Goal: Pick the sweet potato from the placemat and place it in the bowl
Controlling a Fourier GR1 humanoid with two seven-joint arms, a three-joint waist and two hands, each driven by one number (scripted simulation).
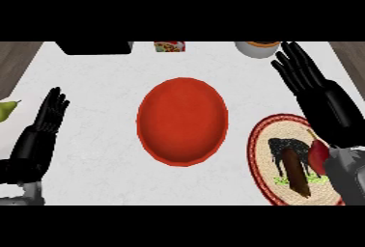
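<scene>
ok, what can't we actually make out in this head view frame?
- Red item on the placemat: the right hand and forearm cover its right side; identity unclear.
- Black box, printed packet, cup: cut off by the top edge.
- Pear: cut off by the left edge.

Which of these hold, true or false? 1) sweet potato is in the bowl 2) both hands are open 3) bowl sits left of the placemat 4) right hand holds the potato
1) False: the sweet potato lies on the placemat; nothing shows in the bowl.
2) True: left hand and right hand both have straight fingers.
3) True.
4) False: the right hand is open above the placemat, holding nothing.
</scene>
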